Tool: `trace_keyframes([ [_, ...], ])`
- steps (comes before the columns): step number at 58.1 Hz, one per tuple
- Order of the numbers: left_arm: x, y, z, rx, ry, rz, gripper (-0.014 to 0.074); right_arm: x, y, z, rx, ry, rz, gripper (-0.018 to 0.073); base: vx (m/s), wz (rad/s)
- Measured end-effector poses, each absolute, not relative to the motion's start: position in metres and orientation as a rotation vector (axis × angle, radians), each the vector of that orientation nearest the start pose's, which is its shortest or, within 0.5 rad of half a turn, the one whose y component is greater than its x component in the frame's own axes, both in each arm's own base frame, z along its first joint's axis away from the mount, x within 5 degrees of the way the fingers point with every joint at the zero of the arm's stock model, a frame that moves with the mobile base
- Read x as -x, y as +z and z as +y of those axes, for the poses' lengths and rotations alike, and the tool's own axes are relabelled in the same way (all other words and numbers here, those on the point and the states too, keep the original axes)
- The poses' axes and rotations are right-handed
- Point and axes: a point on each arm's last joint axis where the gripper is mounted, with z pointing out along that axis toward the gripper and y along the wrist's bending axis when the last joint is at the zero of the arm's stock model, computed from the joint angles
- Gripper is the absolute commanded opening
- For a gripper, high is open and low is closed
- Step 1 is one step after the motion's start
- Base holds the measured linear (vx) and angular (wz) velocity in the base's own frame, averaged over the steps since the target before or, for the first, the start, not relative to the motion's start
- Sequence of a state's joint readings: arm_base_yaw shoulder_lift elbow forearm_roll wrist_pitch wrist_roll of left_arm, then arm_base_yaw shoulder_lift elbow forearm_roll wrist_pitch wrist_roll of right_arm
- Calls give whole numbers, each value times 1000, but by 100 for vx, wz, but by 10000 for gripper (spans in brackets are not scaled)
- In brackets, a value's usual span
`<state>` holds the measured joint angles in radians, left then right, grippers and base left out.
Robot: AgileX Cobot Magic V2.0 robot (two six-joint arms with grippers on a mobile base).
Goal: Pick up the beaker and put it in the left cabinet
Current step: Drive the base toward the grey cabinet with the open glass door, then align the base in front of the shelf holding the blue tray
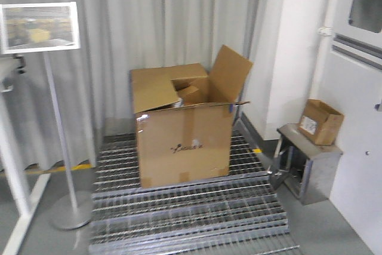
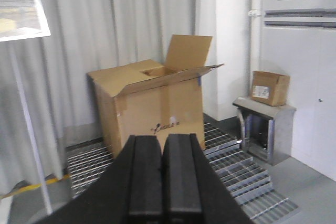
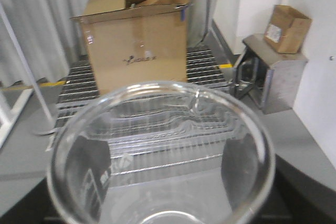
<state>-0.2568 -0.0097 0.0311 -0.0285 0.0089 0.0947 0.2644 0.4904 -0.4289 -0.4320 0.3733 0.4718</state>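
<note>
Beaker sits upright in right hand, pads at 9 and 3 o'clock clamping its wall for carriage. Left hand pressed together, empty. Left cabinet not in view.

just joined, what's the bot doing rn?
The right gripper holds the beaker, whose rim fills the right wrist view. The left gripper is shut and empty. All cameras face a large open cardboard box on floor grating. The left cabinet is not in view, so the placing is not yet done.
</note>
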Motion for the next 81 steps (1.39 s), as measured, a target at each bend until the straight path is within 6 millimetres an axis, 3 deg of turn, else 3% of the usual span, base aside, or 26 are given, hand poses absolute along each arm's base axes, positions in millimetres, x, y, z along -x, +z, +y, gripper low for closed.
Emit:
trace_keyframes([
  [40,-55,202,-14,-244,-153,1496,1,-105,290,14,82,82,1882,-6,46,-65],
  [81,-55,202,-14,-244,-153,1496,1,-105,290,14,82,82,1882,-6,27,-74],
])
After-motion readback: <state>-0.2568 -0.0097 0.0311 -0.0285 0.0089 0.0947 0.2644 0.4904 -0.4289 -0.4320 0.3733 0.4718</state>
